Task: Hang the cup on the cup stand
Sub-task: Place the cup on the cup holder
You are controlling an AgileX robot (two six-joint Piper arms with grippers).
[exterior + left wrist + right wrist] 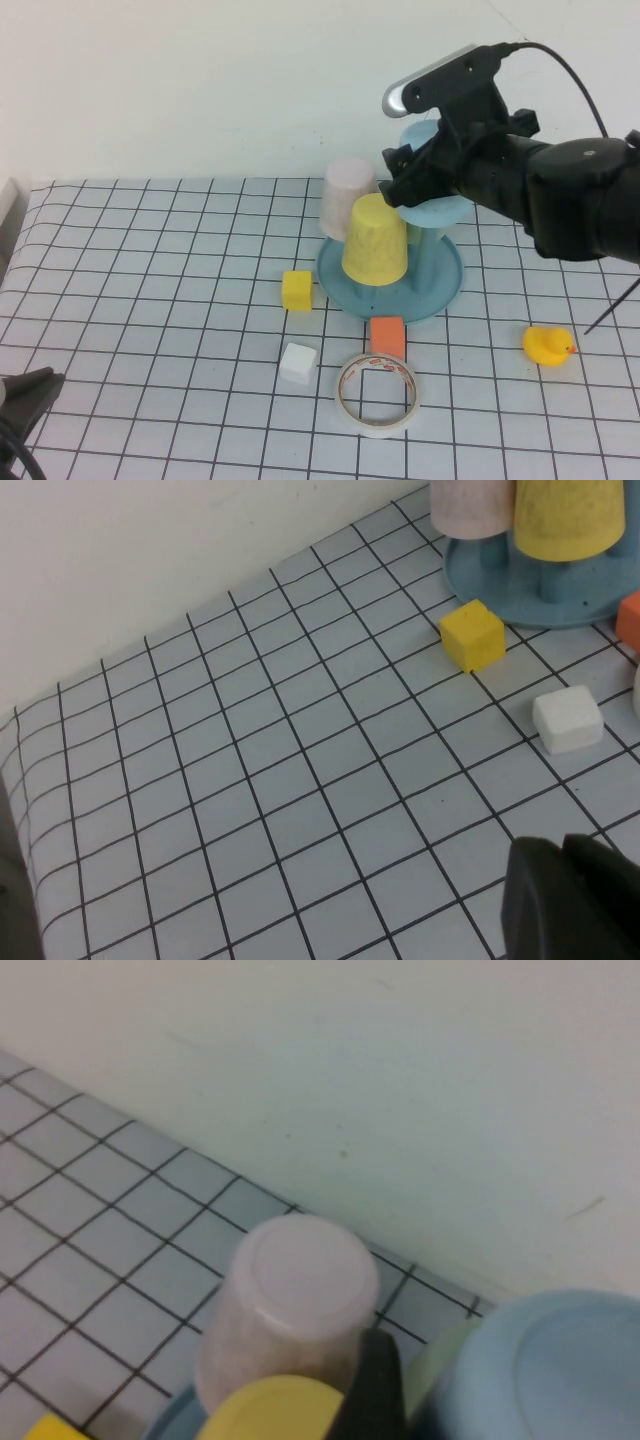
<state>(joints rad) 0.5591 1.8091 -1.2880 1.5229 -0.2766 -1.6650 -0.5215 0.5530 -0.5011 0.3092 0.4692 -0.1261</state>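
A yellow cup (375, 240) and a pinkish cup (346, 197) sit upside down. On the gridded bench (150, 280) lie a yellow block (297, 290), white block (298, 362), orange block (387, 336), tape roll (376, 394) and rubber duck (548, 346).

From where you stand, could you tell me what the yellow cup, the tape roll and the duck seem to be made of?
Yellow cup: likely matte plastic, no shine.
Tape roll: glossy clear tape over a white core, probably card, with red print.
Duck: smooth rubber or soft plastic, slightly shiny.

The right arm (575, 195) is bulky matte black, topped by a silver-grey oblong camera housing (440, 75), with a thin black cable (575, 80) arcing behind it. The left gripper (25, 400) is dark grey, wedge-shaped.
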